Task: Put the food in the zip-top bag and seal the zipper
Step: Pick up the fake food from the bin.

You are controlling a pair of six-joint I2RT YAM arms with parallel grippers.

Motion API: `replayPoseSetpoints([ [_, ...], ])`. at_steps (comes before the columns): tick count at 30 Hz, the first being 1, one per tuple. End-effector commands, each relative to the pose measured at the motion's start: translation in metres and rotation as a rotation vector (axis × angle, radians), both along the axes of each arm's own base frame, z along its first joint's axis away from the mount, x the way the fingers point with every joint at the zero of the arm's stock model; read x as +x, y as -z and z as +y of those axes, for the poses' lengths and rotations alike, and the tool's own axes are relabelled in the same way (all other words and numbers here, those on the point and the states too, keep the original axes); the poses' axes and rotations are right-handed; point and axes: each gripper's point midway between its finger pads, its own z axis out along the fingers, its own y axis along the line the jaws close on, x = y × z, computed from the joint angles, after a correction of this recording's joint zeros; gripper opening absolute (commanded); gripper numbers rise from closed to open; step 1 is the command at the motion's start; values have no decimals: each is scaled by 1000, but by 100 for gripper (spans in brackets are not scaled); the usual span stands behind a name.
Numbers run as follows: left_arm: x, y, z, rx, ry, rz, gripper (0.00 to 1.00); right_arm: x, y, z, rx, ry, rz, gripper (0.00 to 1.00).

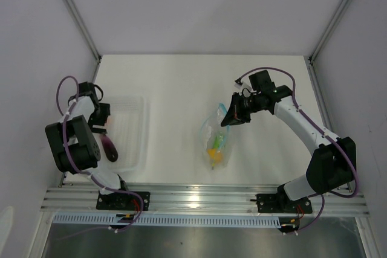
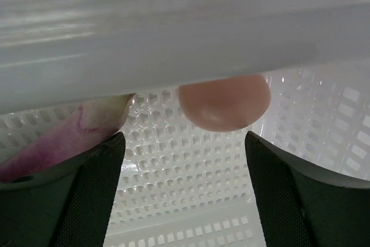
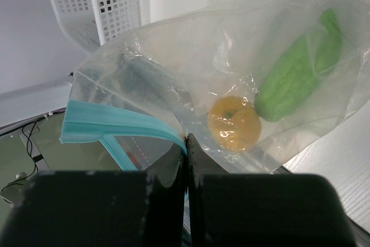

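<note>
At the left edge of the table (image 1: 181, 83), a white perforated basket (image 1: 142, 131) is found, with the left gripper (image 2: 184, 140) lowered into it. Its jaws are spread wide and nothing is held between them. A pink round piece (image 2: 224, 103) is seen just ahead of the gap, nearer the right finger, and no contact with either finger is observed. A purple elongated piece (image 2: 58, 137) lies against the outer side of the left finger, by the basket's near left part. A blurred pale band (image 2: 185, 27) crosses the upper part of the left wrist view and hides the tops of both pieces. It cannot be identified with certainty.

Near the middle of the table, well apart from the basket, the zip-top bag (image 1: 216, 140) is held by the right gripper (image 3: 187, 143). The jaws are closed tight on the teal zipper at the bag's mouth. The mouth end is raised at the far side, and the bag's lower end rests on the table toward the near edge. The zipper strips are seen parted. A yellow piece (image 3: 234, 122) and a green oblong piece (image 3: 298, 73) are inside the bag, touching each other. An aluminium rail (image 1: 199, 194) runs along the near edge, carrying both arm bases.
</note>
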Motion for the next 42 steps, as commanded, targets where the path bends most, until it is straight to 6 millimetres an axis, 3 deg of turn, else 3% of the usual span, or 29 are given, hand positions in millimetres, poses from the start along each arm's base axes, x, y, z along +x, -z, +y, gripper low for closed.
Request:
replayPoseSetpoints([
  [1, 5, -9, 10, 14, -13, -9, 87, 0, -4, 1, 25, -13, -19, 0],
  [3, 6, -11, 12, 18, -19, -11, 91, 0, -5, 2, 27, -15, -20, 0],
  [11, 7, -11, 18, 31, -23, -1, 92, 1, -2, 2, 23, -14, -15, 0],
  [32, 9, -16, 35, 105, 15, 63, 86, 6, 2, -2, 17, -4, -6, 0],
  [42, 24, -24, 39, 170, 133, 97, 83, 5, 4, -1, 21, -2, 5, 0],
])
